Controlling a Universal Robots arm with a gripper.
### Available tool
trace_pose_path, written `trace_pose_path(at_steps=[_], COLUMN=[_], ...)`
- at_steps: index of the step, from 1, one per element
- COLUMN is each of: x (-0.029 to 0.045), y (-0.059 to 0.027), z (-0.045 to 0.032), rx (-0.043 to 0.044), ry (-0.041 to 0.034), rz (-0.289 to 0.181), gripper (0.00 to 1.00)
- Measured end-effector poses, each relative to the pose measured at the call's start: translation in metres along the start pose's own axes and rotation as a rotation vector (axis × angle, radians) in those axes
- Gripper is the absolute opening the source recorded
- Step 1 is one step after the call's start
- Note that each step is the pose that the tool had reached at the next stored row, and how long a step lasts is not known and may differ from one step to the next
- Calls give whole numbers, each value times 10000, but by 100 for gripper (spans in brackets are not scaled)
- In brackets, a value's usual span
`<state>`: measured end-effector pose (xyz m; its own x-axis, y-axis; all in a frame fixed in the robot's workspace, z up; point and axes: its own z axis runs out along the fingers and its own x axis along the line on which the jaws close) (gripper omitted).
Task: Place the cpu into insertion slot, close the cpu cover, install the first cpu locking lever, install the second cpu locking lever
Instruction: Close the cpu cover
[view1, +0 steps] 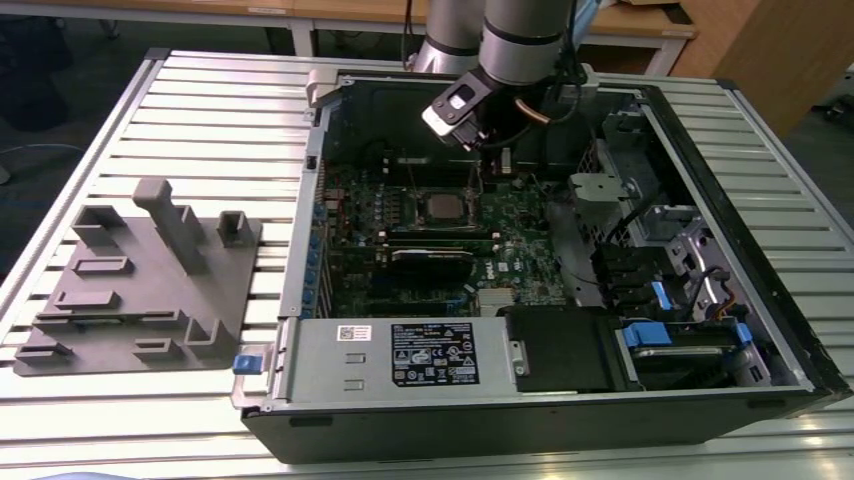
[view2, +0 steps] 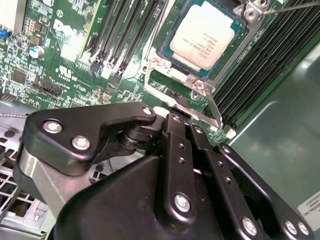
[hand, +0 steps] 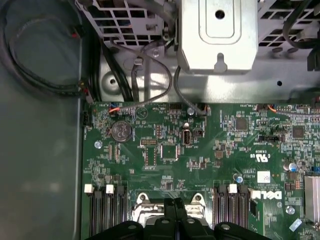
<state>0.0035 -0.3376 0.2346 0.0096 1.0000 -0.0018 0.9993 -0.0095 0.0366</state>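
Observation:
The cpu (view2: 202, 32), a flat square with a dull silver top, lies in the black-rimmed insertion slot (view2: 164, 54) on the green board; the exterior view shows it mid-case (view1: 441, 207). The cpu cover (view2: 232, 57), a thin metal frame, lies flat around the chip. One thin locking lever (view2: 212, 107) juts from the socket corner toward my gripper (view2: 175, 117), and another wire lever (view2: 295, 6) runs off at the far corner. My gripper (hand: 174, 204) hangs just beside the socket's edge, fingers shut, with nothing seen between them. In the exterior view it (view1: 505, 155) hovers behind the socket.
Long black memory slots (view2: 125, 35) flank the socket on both sides. A metal drive cage (hand: 220, 35) and cables (hand: 150, 75) border the board. The grey power-supply box (view1: 387, 355) fills the case front. A grey fixture plate (view1: 134, 290) lies at the exterior view's left.

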Motion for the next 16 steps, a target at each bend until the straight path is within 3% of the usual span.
trace_pose_path(at_steps=[10,16], x=[-1,-1], y=[-102,-109], z=[3,4], rx=[0,0], ry=[-1,0], rz=[1,0], gripper=[11,11])
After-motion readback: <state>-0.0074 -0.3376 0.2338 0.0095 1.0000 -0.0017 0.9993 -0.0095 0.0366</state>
